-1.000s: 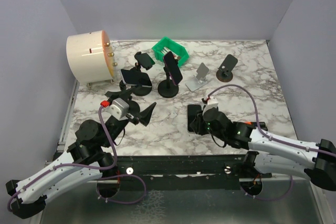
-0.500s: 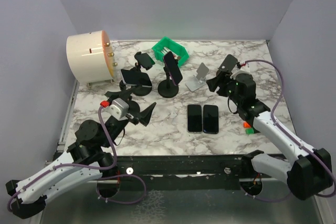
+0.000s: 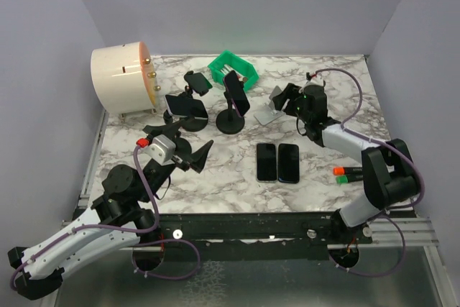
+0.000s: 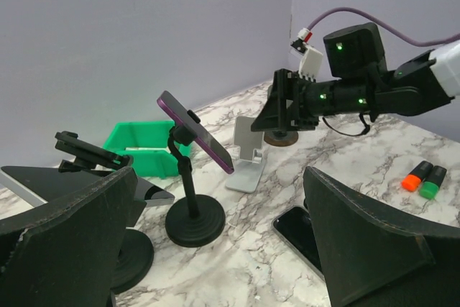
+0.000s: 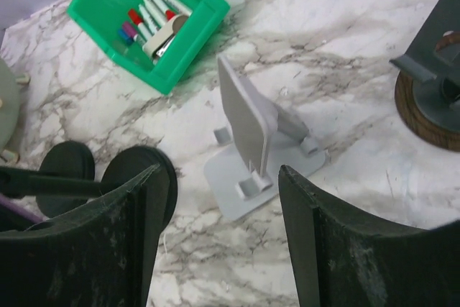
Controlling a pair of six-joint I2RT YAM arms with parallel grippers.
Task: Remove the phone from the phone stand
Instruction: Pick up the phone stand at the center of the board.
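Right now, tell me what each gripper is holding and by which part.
Nothing is held. The left gripper is open and empty; the right gripper hangs open by the grey phone stand, gripping nothing.

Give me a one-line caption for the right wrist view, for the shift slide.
Open right gripper frames the empty grey phone stand, green marker bin beyond.

- The white-and-black left arm (image 3: pixel 86 239) is raised, elbow bent, forearm angled forward and to the right.
- Its black two-finger left gripper (image 3: pixel 188 145) has jaws spread wide, holding nothing.
- The white-and-black right arm (image 3: pixel 345 139) is stretched far forward, wrist turned leftward.
- Its black right gripper (image 5: pixel 219 235) has fingers parted and holds nothing.
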